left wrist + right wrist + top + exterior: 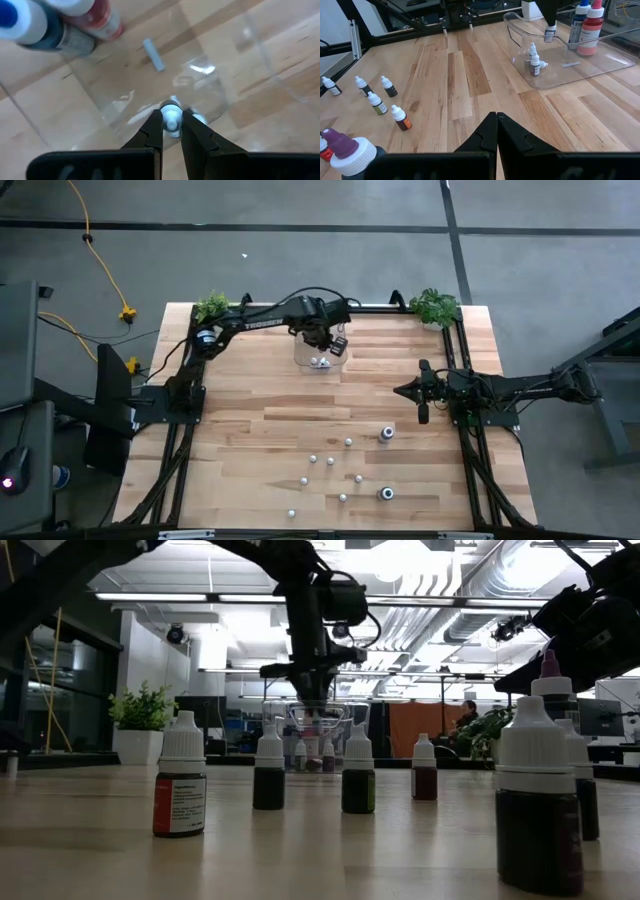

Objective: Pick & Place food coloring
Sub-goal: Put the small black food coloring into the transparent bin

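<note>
Left gripper (171, 131) over the clear plastic bin (303, 359) at the far side of the wooden table (250, 440), fingers nearly closed, pinching a tiny white-capped food coloring bottle (171, 119) by the cap; in the right wrist view the same bottle (549, 33) hangs in the fingers above the bin floor. In that view, two more tiny white-capped bottles (534, 61) stand in the bin near its front corner, and two larger bottles stand at the far end, one blue-bodied (579, 25) and one red-bodied (590, 31). A small grey strip (154, 54) lies flat on the bin floor. Right gripper (496, 131) idle, fingers closed together and empty, hovering over the right-centre of the table, well apart from the bin. Remaining small white-capped bottles scattered upright on the near half of the table (330, 461), about nine counted from the high view, two of them with bigger grey-looking caps (386, 434). In the low view, a red-labelled bottle (181, 788) at left, dark-bodied ones in the middle (358, 775), and a larger dark bottle (538, 797) closest at right. Two small green potted plants (434, 305) at the far table corners.
</note>
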`<state>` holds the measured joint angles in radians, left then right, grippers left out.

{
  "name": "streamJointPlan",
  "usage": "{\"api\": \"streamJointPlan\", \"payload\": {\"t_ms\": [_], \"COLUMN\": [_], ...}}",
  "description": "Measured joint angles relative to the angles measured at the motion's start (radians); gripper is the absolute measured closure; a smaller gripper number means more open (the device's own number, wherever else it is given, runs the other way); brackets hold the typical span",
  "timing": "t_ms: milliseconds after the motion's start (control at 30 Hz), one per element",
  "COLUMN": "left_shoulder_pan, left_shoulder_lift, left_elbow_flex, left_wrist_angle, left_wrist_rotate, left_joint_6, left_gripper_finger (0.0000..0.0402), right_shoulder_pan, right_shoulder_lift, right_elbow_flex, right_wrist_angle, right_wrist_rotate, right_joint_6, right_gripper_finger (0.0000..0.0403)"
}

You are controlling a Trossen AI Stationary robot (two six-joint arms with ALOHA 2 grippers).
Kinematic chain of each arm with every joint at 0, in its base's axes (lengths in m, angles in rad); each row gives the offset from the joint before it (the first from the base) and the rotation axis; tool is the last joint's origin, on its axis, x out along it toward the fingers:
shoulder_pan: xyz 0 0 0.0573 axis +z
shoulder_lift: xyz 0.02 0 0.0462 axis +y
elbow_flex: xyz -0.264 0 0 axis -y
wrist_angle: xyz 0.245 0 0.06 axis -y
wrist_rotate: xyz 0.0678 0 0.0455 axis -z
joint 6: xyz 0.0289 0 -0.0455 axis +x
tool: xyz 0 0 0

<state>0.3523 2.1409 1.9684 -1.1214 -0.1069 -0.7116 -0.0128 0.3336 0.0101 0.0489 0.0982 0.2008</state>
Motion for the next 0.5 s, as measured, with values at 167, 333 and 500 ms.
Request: {"api": "streamJointPlan", "payload": {"t_ms": [167,333,500], "left_shoulder_pan": [-0.001,-0.001,-0.001], "left_shoulder_lift": [0.027,0.051,0.063], "left_elbow_flex": [0.003,0.002,0.002], "left_wrist_angle": [-0.024,-0.001,0.029], "left_wrist_rotate": [-0.005,-0.016,-0.015], "left_joint_6": [0.0,0.0,0.007], "left_gripper_finger": [0.0372,0.0372,0.0372], "right_shoulder_pan": [0.0,0.0,0.0], "right_shoulder_lift": [0.0,0.0,0.0], "right_elbow_flex": [0.0,0.0,0.0], "right_wrist_angle": [0.0,0.0,0.0], "right_wrist_rotate": [0.0,0.0,0.0], "right_joint_6": [0.0,0.0,0.0], "right_gripper_finger": [0.0402,0.0402,0.0402]}}
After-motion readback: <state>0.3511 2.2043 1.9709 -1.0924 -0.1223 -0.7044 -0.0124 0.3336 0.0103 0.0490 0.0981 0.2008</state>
